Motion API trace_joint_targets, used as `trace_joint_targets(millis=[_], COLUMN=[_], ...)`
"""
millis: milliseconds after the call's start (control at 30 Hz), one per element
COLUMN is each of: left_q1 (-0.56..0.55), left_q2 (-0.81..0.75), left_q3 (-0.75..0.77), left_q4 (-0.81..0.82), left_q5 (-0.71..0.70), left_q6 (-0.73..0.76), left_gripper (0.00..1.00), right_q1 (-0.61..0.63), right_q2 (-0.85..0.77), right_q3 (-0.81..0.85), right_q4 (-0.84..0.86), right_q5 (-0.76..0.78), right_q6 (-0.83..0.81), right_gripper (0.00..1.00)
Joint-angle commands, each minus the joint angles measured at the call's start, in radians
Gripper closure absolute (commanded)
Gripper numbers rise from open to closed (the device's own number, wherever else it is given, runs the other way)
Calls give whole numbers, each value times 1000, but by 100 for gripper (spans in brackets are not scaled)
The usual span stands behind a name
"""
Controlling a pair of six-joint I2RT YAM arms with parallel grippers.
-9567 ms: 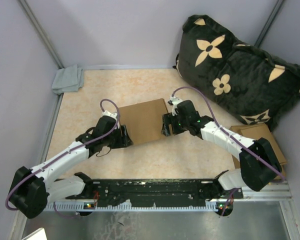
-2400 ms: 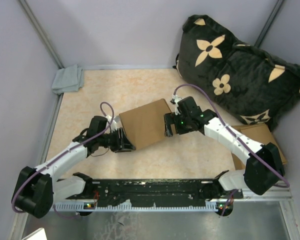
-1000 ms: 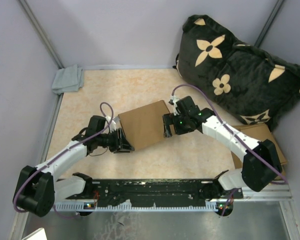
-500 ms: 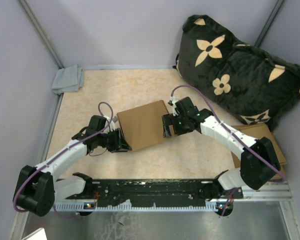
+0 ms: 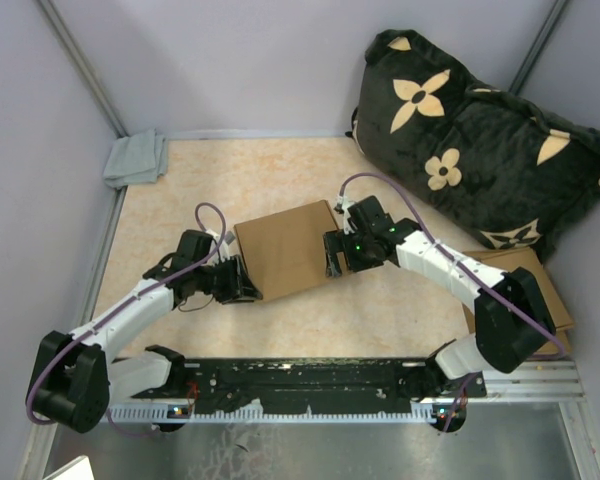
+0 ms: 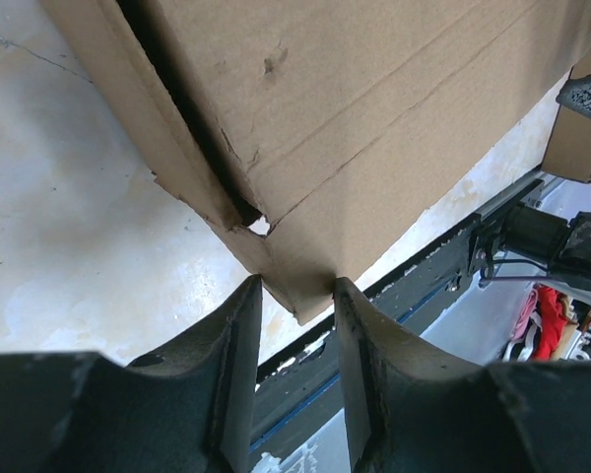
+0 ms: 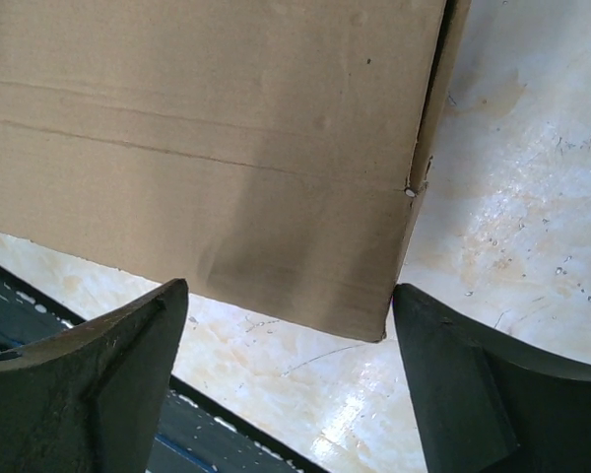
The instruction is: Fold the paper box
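Here the paper box (image 5: 285, 250) lies flat near the middle of the table (image 5: 180, 200), a plain brown slab set slightly askew, with one arm at each side of it.

The left gripper (image 5: 246, 287) sits low at the box's 7 o'clock corner. In the left wrist view its two dark fingers (image 6: 231, 374) are drawn close together, and the very tip of that corner pokes into the narrow gap between them, meeting both fingertips. Whether they squeeze the cardboard or only bracket it cannot be told. Just above the corner the cardboard shows a small ragged tear (image 6: 259, 225), a crease runs off toward 2 o'clock, and a dark slit between two layers climbs toward 11 o'clock.

The right gripper (image 5: 330, 258) is at the box's 3 o'clock edge. In the right wrist view its fingers (image 7: 89, 384) are spread wide and released, holding nothing. The near corner of the box lies in the open space between them, closer to the finger at 3 o'clock, which meets the box's side edge. A faint crease line (image 7: 197, 153) crosses the panel, and there is a small notch on the side edge.

A folded grey cloth (image 5: 135, 158) lies in the table's 11 o'clock corner, well apart from the box. A black pillow with beige flowers (image 5: 480, 140) leans at 2 o'clock. More brown cardboard (image 5: 525, 265) lies at 4 o'clock, partly under the right arm.
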Motion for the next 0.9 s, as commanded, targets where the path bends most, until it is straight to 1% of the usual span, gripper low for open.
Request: trace_joint_targets(millis=[0,433,600,867], left_q1=[5,4,4,5], left_q2=[-7,-16,-1,3], left_q3=[21,20,11,6], left_q4=[31,32,37,35], left_q5=[28,48,33,13], left_q6=[-2,-9,-3,5], left_gripper=[59,59,59,59], right_q1=[7,6,7,7], right_q2=[-46,-63,-38,8], right_q3=[10,11,3,-30], right_q4=[13,7,26,91], right_q5=[-29,-54,-15,23], right_q6=[-16,-13,-14,-7], right_gripper=[16,17,17,21])
